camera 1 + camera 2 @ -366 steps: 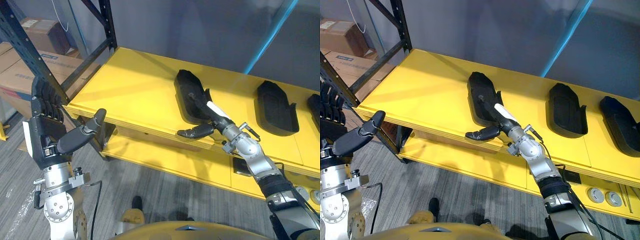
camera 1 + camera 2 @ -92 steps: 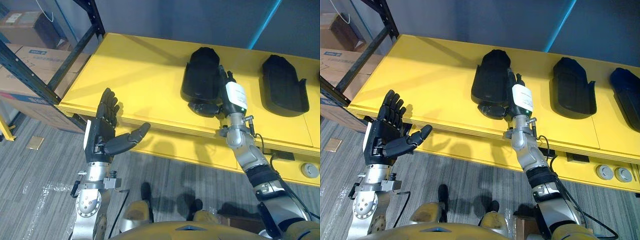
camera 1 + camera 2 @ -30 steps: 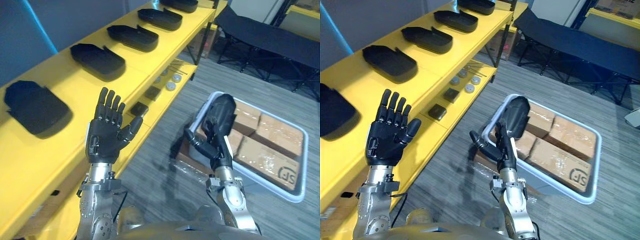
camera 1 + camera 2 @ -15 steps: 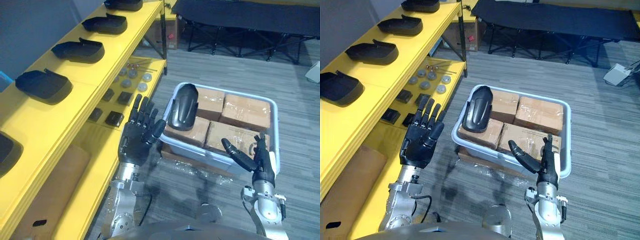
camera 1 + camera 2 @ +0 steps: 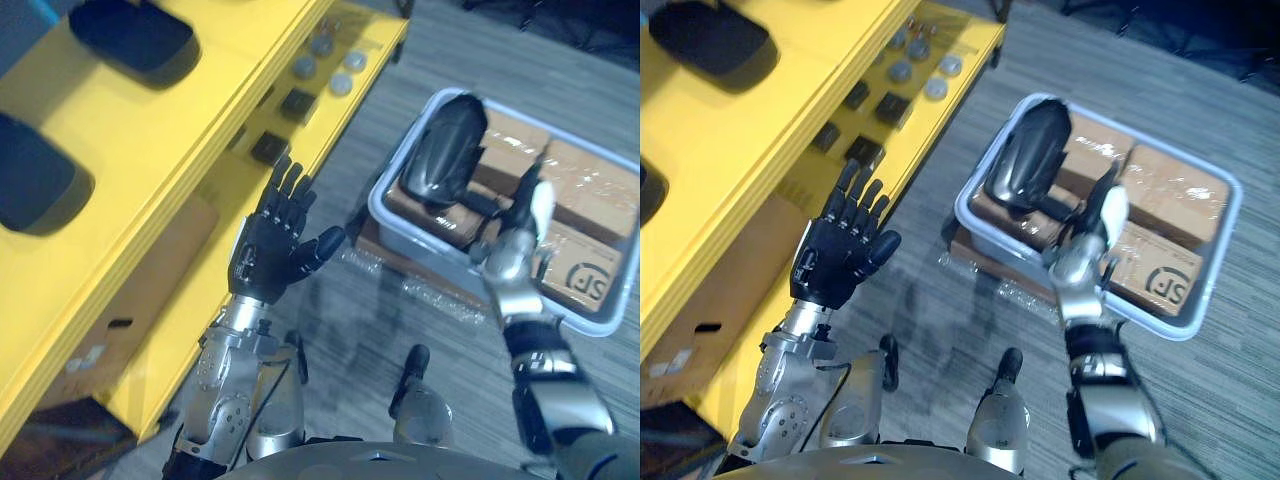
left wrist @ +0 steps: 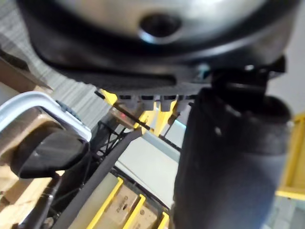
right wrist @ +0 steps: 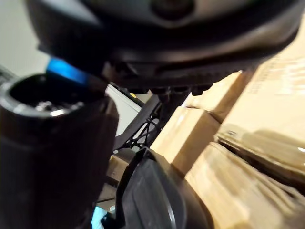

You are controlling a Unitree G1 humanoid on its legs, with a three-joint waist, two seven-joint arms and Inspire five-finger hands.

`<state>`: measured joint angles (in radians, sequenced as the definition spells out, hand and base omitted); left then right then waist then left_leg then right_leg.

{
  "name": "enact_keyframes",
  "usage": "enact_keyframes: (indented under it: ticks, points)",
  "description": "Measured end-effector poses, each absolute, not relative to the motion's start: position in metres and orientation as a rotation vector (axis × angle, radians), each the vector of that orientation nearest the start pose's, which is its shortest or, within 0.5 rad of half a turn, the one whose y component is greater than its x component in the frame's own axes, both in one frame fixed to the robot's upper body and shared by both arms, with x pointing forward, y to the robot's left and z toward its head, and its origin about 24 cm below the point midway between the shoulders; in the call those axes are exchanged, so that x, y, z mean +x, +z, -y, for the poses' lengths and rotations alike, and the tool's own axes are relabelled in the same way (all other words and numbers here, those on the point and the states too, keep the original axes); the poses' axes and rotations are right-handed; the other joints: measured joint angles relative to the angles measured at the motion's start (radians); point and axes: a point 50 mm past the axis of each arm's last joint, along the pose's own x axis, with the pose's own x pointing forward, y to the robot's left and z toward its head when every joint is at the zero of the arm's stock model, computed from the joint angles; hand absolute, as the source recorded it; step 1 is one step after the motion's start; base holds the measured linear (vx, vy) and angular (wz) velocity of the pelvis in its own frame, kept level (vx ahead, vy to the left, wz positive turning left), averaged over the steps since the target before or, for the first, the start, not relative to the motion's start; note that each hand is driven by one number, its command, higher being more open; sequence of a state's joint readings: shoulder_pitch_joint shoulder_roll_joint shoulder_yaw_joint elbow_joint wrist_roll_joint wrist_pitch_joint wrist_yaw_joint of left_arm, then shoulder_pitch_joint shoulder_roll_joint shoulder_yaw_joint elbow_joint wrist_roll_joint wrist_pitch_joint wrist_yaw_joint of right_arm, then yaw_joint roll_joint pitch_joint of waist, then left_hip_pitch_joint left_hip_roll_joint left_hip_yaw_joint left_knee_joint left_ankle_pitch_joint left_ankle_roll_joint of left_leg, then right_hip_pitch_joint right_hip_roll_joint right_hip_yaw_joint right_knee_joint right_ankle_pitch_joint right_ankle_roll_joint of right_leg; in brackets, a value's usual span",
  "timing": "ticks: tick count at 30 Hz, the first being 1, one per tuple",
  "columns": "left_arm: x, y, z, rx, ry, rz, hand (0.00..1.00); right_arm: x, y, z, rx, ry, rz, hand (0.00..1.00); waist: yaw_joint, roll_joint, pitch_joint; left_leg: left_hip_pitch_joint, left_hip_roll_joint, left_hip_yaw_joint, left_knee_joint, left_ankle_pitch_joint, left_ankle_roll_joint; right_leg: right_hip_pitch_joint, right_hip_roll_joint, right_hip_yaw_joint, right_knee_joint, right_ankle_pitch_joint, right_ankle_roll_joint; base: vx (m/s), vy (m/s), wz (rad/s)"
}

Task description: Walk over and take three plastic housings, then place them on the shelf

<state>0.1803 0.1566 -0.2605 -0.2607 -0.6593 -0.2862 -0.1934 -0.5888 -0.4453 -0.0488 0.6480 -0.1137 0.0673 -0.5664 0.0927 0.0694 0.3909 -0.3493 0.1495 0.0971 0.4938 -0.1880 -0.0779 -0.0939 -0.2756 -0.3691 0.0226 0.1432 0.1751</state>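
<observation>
Right hand (image 5: 528, 215) has come down and across to the bin's near rim since 0.5 s ago. It now reaches over that rim, just beside the housing (image 5: 448, 150). Camera also shifted, so the bin (image 5: 374, 202) sits further right in the head views.

Right hand: fingers straight and loose, pointing across the boxes (image 5: 580, 190). Thumb angled toward the housing's near end. Cannot tell whether it touches. Nothing is gripped.

Left hand (image 5: 272, 250): raised over the floor (image 5: 950, 330) between shelf and bin, palm down, fingers spread, thumb out. It holds nothing and has moved down and across.

Housing: black, glossy, hard plastic, an elongated rounded shell, domed side up. It lies tilted on the boxes at the bin's left end, leaning against the left wall.

Bin: pale plastic tub, rounded corners, rolled rim. Boxes inside are brown cardboard under shiny film.

Shelf (image 5: 150, 130): flat yellow boards in two levels.
- Upper level: two shelved housings (image 5: 130, 35), matte black with rounded outlines, well apart from each other.
- Lower level: small dark square blocks (image 5: 297, 100) and grey discs (image 5: 340, 85).

Floor: grey wood-look planks.
</observation>
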Motion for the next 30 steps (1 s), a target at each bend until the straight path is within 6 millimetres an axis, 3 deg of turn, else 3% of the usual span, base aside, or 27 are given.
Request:
enact_keyframes:
  ticks: [5, 9, 15, 19, 21, 22, 30]
  points:
    - [0.212, 0.075, -0.124, -0.562, -0.312, 0.266, 1.0, 0.356, 0.147, 0.301, -0.52, -0.858, 0.065, 1.0, 0.048, 0.007, 0.021, -0.069, -0.007, -0.038, 0.039, 0.005, 0.005, -0.022, 0.003, -0.033, -0.009, 0.012, 0.0, -0.03, 0.037, 0.18]
    - [0.213, 0.056, -0.126, -0.589, -0.262, 0.186, 1.0, 0.357, 0.167, 0.327, -0.502, -0.943, 0.011, 1.0, 0.079, 0.035, 0.059, -0.09, -0.016, -0.065, 0.056, 0.007, 0.008, -0.026, 0.0, -0.051, 0.004, 0.012, -0.001, -0.03, 0.029, 0.13]
    - [0.214, 0.044, -0.125, -0.604, -0.246, 0.132, 1.0, 0.348, 0.183, 0.363, -0.451, -1.075, -0.131, 1.0, 0.116, 0.084, 0.1, -0.156, -0.015, -0.091, 0.099, 0.004, 0.012, -0.076, 0.0, -0.067, 0.044, 0.008, -0.004, -0.09, 0.036, 0.06]
    - [0.213, 0.031, -0.123, -0.609, -0.217, 0.069, 1.0, 0.337, 0.176, 0.38, -0.369, -1.155, -0.27, 1.0, 0.136, 0.099, 0.106, -0.199, -0.014, -0.099, 0.126, 0.005, 0.014, -0.112, -0.002, -0.067, 0.064, 0.009, -0.003, -0.1, 0.043, 0.01]
    - [0.214, 0.026, -0.119, -0.623, -0.221, 0.042, 1.0, 0.329, 0.18, 0.391, -0.336, -1.202, -0.305, 1.0, 0.148, 0.118, 0.114, -0.211, -0.015, -0.101, 0.135, 0.003, 0.017, -0.121, -0.004, -0.067, 0.068, 0.009, -0.003, -0.11, 0.034, -0.01]
    - [0.212, 0.024, -0.117, -0.639, -0.22, 0.029, 1.0, 0.324, 0.185, 0.398, -0.337, -1.226, -0.305, 0.0, 0.156, 0.126, 0.112, -0.227, -0.017, -0.101, 0.139, 0.003, 0.02, -0.139, -0.008, -0.067, 0.075, 0.009, -0.003, -0.1, 0.035, -0.06]
    - [0.219, 0.019, -0.115, -0.688, -0.157, 0.015, 1.0, 0.295, 0.199, 0.434, -0.398, -1.298, -0.367, 0.0, 0.19, 0.136, 0.106, -0.307, -0.027, -0.105, 0.164, 0.01, 0.03, -0.214, -0.024, -0.071, 0.107, 0.009, -0.002, -0.07, 0.011, 0.02]
